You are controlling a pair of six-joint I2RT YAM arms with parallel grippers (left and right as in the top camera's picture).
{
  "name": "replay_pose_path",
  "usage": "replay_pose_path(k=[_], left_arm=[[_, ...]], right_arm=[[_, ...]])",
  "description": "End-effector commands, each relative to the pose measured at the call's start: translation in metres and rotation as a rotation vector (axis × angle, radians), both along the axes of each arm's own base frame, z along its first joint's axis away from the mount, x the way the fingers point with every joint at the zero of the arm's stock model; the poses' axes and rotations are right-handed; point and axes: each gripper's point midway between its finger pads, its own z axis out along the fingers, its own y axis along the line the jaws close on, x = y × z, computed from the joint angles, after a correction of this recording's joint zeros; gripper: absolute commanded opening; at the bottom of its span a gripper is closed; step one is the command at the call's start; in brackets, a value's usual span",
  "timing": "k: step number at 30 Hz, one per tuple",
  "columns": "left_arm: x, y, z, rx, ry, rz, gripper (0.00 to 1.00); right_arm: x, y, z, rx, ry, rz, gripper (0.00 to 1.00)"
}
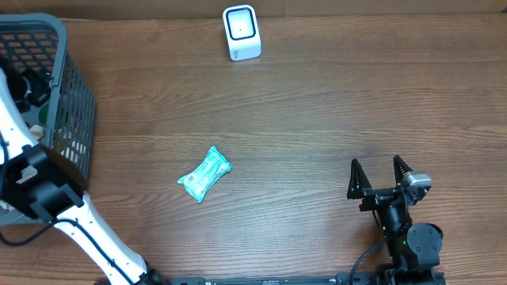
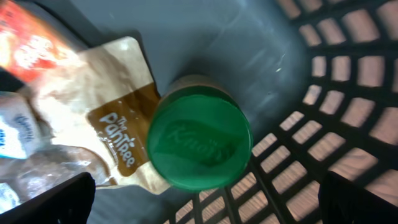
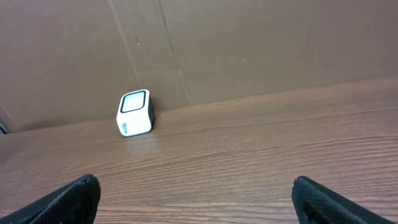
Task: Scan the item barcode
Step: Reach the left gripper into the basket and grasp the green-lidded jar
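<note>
Looking into the basket (image 1: 78,111) through the left wrist camera, I saw the left end effector (image 2: 206,198) released, its jaws wide apart with nothing between them, hanging over the jar with the green lid (image 2: 199,142). This jar, which I took as the item to scan, stood upright on the basket floor, close to the grid wall. A brown pouch (image 2: 115,140) touched it; I could not tell if the pouch lay under it. I judged the lid to be the main danger. It looked round, smooth and wide, so the fingers could slip off, strike the wall, or catch the pouch together with it. No barcode showed from above, so a wrongly turned jar could give no reading at the scanner (image 1: 241,32), which stood at the far edge of the counter (image 1: 317,103), well apart from the basket. The right end effector (image 1: 376,165) was released and empty too. A teal packet (image 1: 204,174) lay on the counter between the arms.
</note>
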Motion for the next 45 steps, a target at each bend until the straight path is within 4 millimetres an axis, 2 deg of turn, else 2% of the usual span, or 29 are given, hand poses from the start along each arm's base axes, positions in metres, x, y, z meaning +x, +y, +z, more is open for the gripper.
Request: replay_pose_path(k=[1,13,22,28,36,41,45], left_arm=[[-0.002,0.002,-0.015,0.034,0.060,0.006,0.97],[-0.008,0.003,-0.055,0.017,0.165,0.033,1.00],[-0.012,0.000,-0.068,0.007,0.196,0.029,0.86],[-0.018,-0.003,-0.085,-0.009,0.225,0.027,0.82],[-0.016,-0.001,-0.089,-0.002,0.219,0.027,0.65],[-0.012,0.002,-0.090,0.013,0.204,0.036,0.65],[-0.009,0.004,-0.091,0.019,0.192,0.037,0.71]], right_arm=[[0.000,0.001,-0.002,0.003,-0.004,0.003,1.00],[0.000,0.001,-0.002,0.003,-0.004,0.002,1.00],[0.000,0.001,-0.002,0.003,-0.004,0.002,1.00],[0.000,0.001,-0.002,0.003,-0.004,0.002,1.00],[0.000,0.001,-0.002,0.003,-0.004,0.002,1.00],[0.000,0.001,-0.002,0.003,-0.004,0.002,1.00],[0.000,0.001,-0.002,0.003,-0.004,0.002,1.00]])
